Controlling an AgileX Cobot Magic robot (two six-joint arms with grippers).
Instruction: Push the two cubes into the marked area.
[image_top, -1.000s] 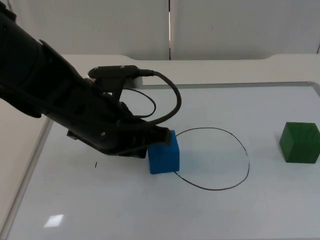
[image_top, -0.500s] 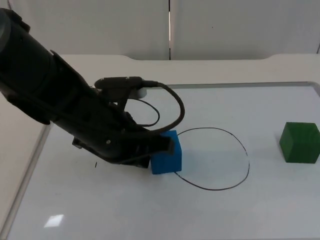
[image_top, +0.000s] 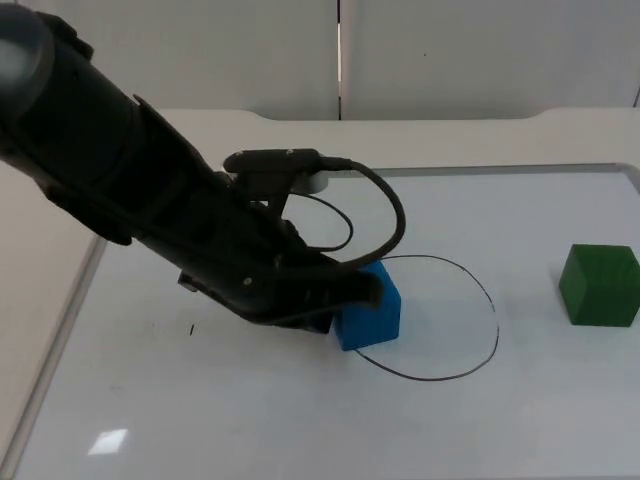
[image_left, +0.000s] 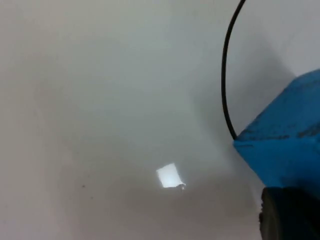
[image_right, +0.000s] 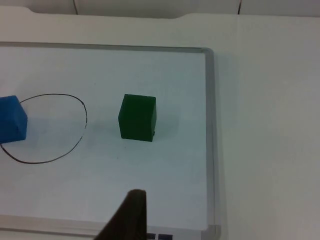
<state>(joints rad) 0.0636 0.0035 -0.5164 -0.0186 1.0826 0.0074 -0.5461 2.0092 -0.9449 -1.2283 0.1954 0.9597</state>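
- Blue cube (image_top: 371, 315) sits on the white board (image_top: 300, 430), straddling the left edge of the black hand-drawn outline (image_top: 478, 365) that marks the target area; most of it looks inside the line, its left face still at or over the line.
- Left gripper (image_top: 335, 300) is low on the board, pressed against the blue cube's left side. Left arm slants down from the upper left of the top view and hides the fingertips, so I cannot tell how far the fingers are spread; nothing is seen clamped between them.
- Left wrist view: blue cube (image_left: 287, 150) close up with a dark fingertip touching it, and a stretch of the black outline (image_left: 225, 75) running up to the cube's corner.
- Green cube (image_top: 599, 285) stands on the board well to the right of the outline, apart from it, near the board's right edge.
- Right wrist view: green cube (image_right: 137, 118) upright just beside the outline (image_right: 80, 140), blue cube (image_right: 12, 120) at the outline's far side.
- Right gripper (image_right: 127, 217) waits off the board, back from the green cube, touching nothing; finger spread cannot be judged.
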